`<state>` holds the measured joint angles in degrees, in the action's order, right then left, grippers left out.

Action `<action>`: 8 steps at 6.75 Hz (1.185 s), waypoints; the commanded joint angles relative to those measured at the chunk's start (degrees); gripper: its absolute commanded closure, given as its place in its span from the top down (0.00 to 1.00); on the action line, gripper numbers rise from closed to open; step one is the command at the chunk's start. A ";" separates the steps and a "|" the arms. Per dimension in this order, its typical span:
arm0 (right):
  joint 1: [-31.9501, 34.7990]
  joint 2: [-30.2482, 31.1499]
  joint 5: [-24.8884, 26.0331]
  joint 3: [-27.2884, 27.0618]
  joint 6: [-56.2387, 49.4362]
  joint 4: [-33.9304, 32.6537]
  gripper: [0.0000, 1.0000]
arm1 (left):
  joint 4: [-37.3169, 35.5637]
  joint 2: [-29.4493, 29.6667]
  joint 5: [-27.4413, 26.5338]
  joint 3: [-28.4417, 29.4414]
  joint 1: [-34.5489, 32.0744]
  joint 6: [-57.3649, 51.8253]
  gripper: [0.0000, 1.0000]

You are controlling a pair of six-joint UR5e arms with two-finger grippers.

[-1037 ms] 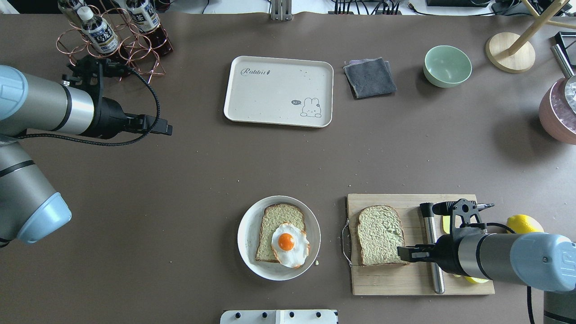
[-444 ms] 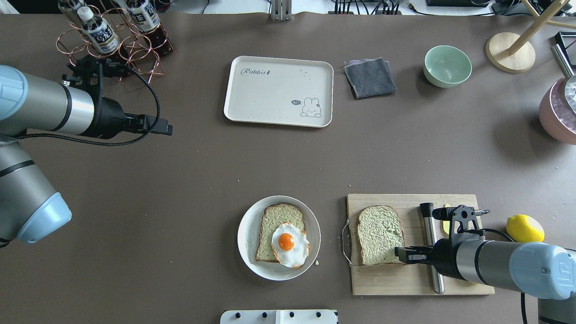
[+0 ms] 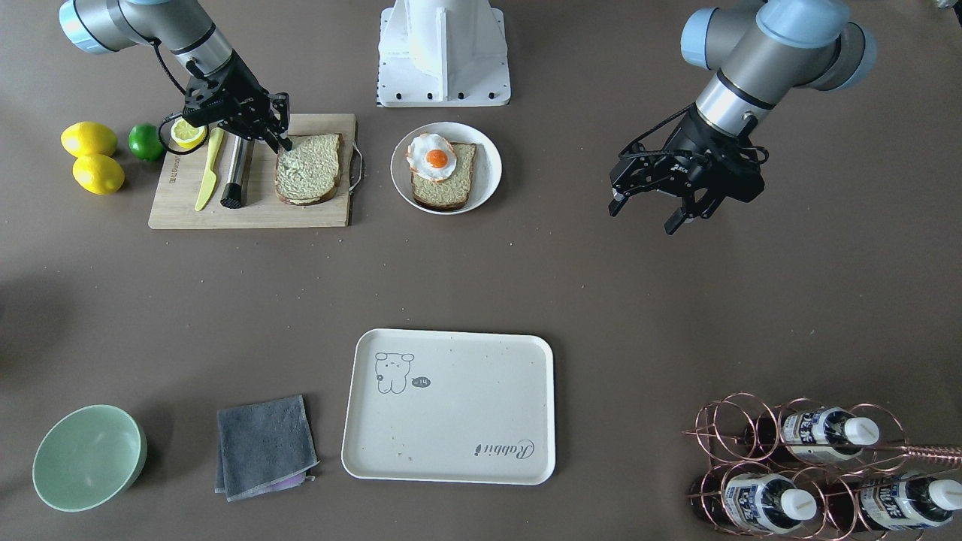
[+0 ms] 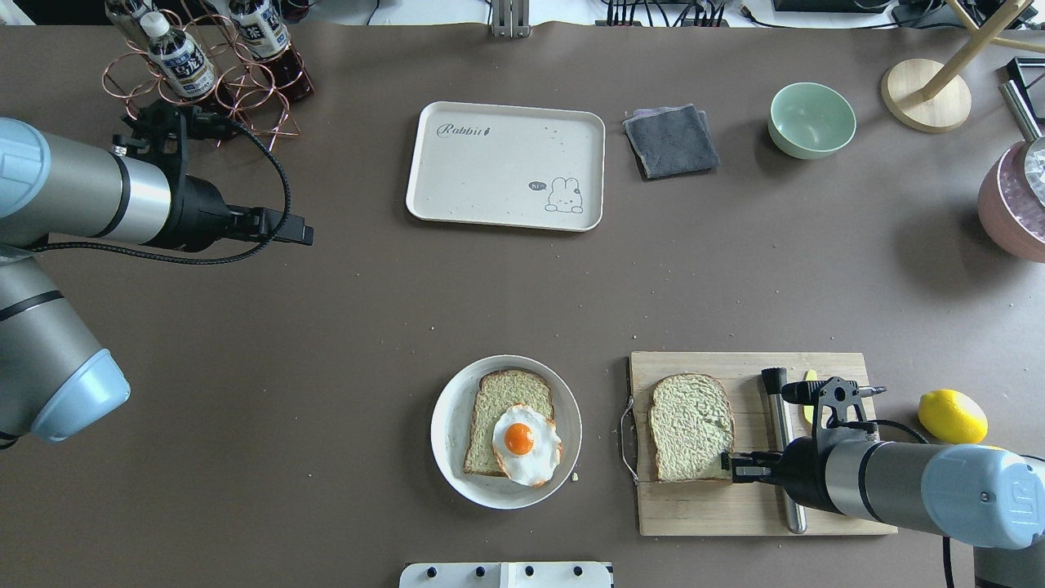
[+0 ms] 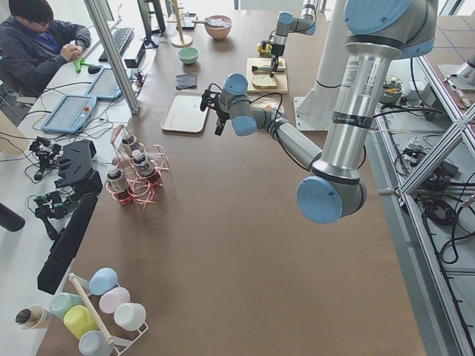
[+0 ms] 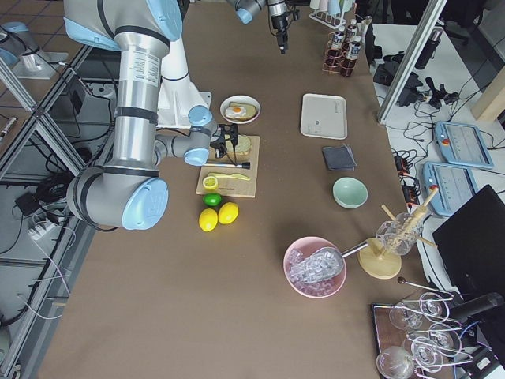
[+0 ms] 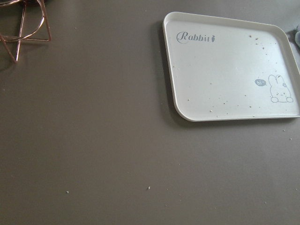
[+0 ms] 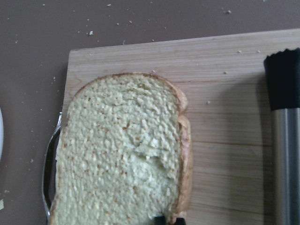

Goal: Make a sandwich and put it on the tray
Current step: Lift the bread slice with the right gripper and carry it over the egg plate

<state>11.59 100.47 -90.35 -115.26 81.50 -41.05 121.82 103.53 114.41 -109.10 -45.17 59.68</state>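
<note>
Right claw [image 4: 729,467] low at the near corner of the bare toast slice [image 4: 690,425]; the sandwich is not yet stacked.

The 2 fingers straddle the crust at that corner with little gap, probably because an edge grip lets the flat slice be lifted off the cutting board [image 4: 824,506]; I cannot tell whether they already bite. The other slice [image 4: 506,392] lies on the round plate [image 4: 447,425] just beside the board, with the fried egg [image 4: 526,443] on top, so it looks set to receive the lid slice. The tray [image 4: 506,163] sits well apart across the tabletop [image 4: 326,327], carrying only crumbs. The left claw [image 3: 648,213] hangs above bare tabletop, fingers spread and holding nothing, likely parked out of the way.
</note>
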 commanded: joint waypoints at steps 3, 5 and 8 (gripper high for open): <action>1.41 0.60 -0.78 -5.73 0.06 -0.43 0.00 | 0.00 -0.09 0.02 -0.15 0.00 0.00 0.99; 5.36 0.08 -4.20 -8.91 -0.03 -0.61 0.00 | 0.00 0.00 0.11 -0.06 0.08 0.00 0.99; 6.17 -12.34 -4.57 -8.92 1.02 -13.36 0.00 | 0.09 -0.17 0.37 0.03 0.08 0.09 0.99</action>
<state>17.69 94.47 -95.08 -124.10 81.86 -47.16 121.89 103.43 114.68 -109.17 -45.10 59.74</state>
